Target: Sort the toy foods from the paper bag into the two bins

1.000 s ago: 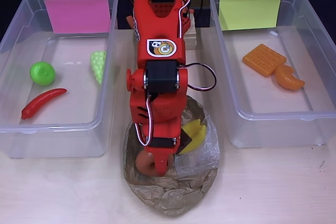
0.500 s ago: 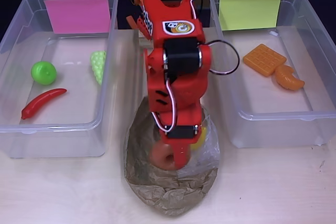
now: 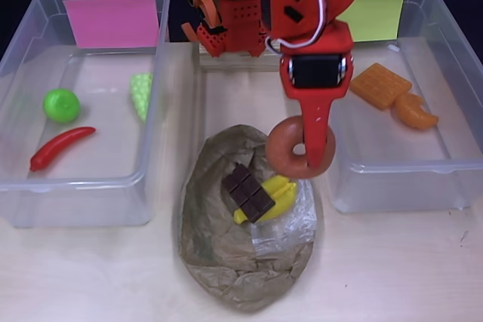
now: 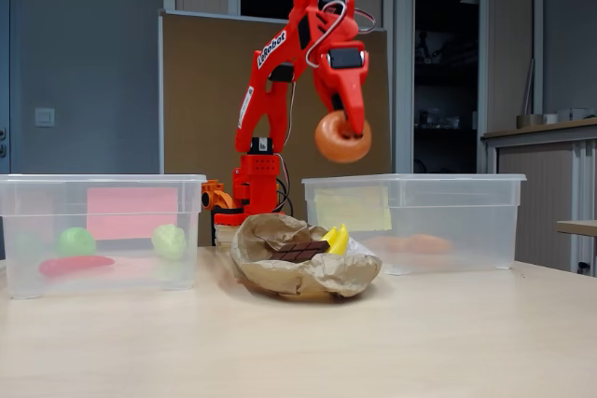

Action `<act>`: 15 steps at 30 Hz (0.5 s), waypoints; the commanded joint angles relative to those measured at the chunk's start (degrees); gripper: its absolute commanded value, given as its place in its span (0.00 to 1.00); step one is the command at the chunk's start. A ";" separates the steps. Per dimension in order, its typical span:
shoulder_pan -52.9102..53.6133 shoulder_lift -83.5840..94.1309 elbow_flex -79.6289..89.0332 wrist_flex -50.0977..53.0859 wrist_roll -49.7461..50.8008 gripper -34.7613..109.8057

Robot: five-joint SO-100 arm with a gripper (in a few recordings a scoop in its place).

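Note:
My red gripper [image 3: 312,148] [image 4: 346,135] is shut on the brown donut [image 3: 300,148] [image 4: 341,137], held high in the air over the gap between the paper bag [image 3: 241,254] [image 4: 308,272] and the yellow-green-labelled bin [image 3: 453,164] [image 4: 420,216]. In the bag lie a dark chocolate square [image 3: 247,191] [image 4: 297,252] and yellow bananas [image 3: 278,190] [image 4: 335,238]. That bin holds an orange waffle [image 3: 379,85] and an orange croissant [image 3: 416,111]. The pink-labelled bin [image 3: 23,186] [image 4: 103,230] holds a green apple [image 3: 61,105], a red chili [image 3: 62,147] and pale-green grapes [image 3: 141,93].
The arm's base [image 3: 226,20] [image 4: 244,195] stands at the table's back between the two bins. Bare wooden table [image 3: 400,269] runs along the front edge. A brown board [image 4: 201,100] stands behind the arm in the fixed view.
The gripper has risen out of the paper bag with the donut and swung right toward the yellow-green-labelled bin. The chocolate square and bananas are now uncovered in the bag.

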 commanded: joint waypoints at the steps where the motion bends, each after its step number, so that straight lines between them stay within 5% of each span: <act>1: -4.66 10.81 5.89 1.23 8.70 0.36; 8: -17.84 20.13 16.88 -0.44 28.30 0.36; 15: -30.59 31.03 38.67 -13.97 47.37 0.37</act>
